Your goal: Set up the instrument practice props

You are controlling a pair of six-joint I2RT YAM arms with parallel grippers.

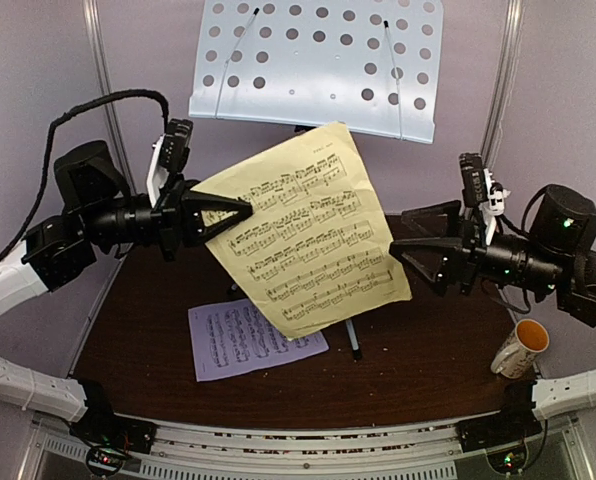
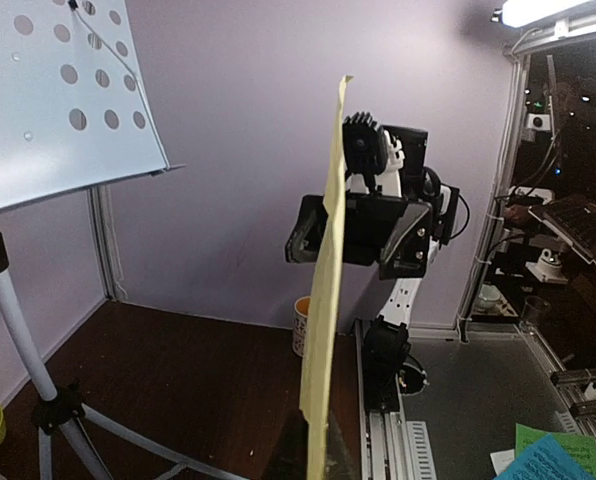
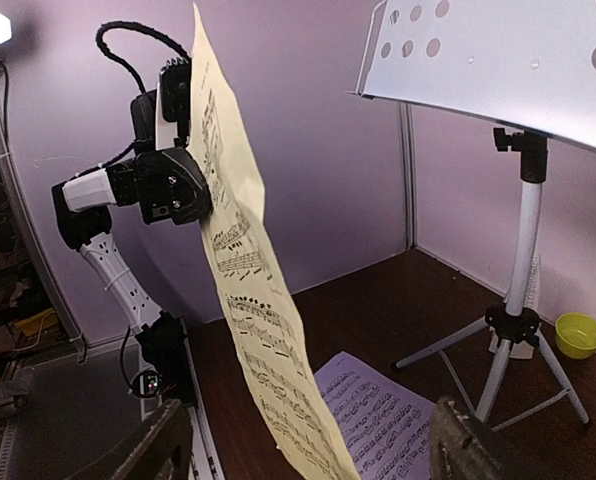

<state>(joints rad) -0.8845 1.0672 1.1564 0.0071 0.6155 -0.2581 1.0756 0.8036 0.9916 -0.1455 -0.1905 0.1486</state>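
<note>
Left tool point(image 1: 240, 212): clamped on yellow music sheet point(image 1: 308, 240), held aloft | Right tool point(image 1: 396, 230): jaws wide at sheet's opposite edge | Lilac sheet point(image 1: 243, 340): flat on table point(image 1: 418, 350)

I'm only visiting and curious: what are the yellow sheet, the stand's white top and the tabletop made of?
Yellow sheet: paper, matte; it is thin, printed, and bows where it hangs.
Stand top: likely painted sheet metal, possibly plastic; thin, stiff, punched with round holes, faint sheen.
Tabletop: dark brown, smooth; wood or wood-look laminate, hard to tell.
</note>
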